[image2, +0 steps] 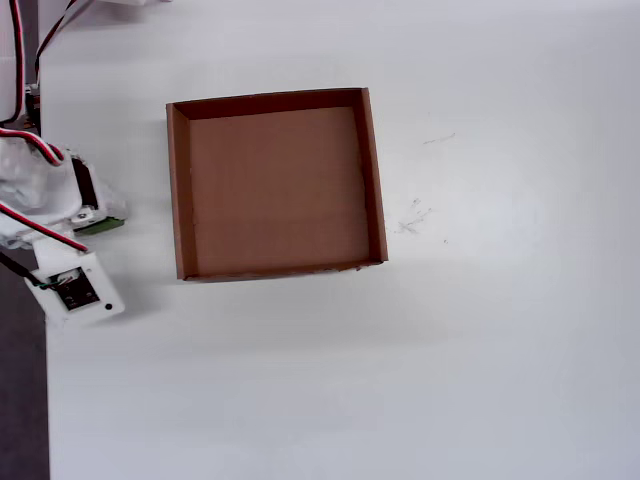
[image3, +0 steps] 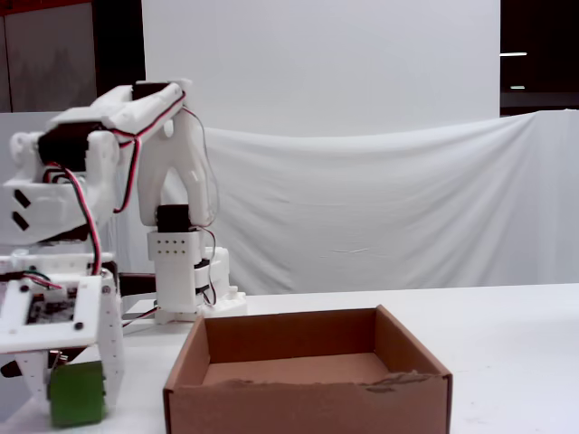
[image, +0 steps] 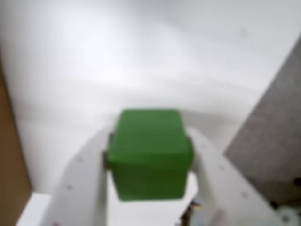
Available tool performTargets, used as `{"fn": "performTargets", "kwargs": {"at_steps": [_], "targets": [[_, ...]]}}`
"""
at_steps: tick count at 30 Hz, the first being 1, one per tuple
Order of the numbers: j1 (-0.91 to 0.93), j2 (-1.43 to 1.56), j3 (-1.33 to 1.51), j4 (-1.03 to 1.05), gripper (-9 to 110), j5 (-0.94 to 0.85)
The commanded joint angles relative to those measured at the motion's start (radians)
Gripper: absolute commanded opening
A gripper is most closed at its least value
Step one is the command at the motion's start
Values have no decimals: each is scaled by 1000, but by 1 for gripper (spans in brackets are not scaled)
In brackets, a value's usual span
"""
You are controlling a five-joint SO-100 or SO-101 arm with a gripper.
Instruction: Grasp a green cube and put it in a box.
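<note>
The green cube point(image: 149, 153) sits between my white gripper's point(image: 149, 153) two fingers, which press its left and right sides. In the fixed view the gripper point(image3: 77, 393) holds the cube point(image3: 74, 394) low over the table, left of the box point(image3: 308, 380). In the overhead view the arm covers most of the cube point(image2: 104, 226); only a green sliver shows, left of the brown cardboard box point(image2: 178, 190). The box floor is bare.
The white table point(image2: 450, 350) extends right of and below the box. The arm's base point(image3: 181, 289) stands behind the box at the left. A grey floor strip point(image2: 20, 400) runs along the table's left edge. A white cloth backdrop hangs behind.
</note>
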Motion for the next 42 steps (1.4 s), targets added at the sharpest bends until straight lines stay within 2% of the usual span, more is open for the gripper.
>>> {"fn": "performTargets", "kwargs": {"at_steps": [1,7,14,20,21,29,42], "targets": [[-11,86,-28,23,13,-21],[-40,278,-86,230,13,-8],[-143,436,-69,291,13,8],[-281,508,-20,247,13,75],[-357,511,5,221,13,114],[-492,463,75,161,14,150],[-538,397,253,6,14,158]]}}
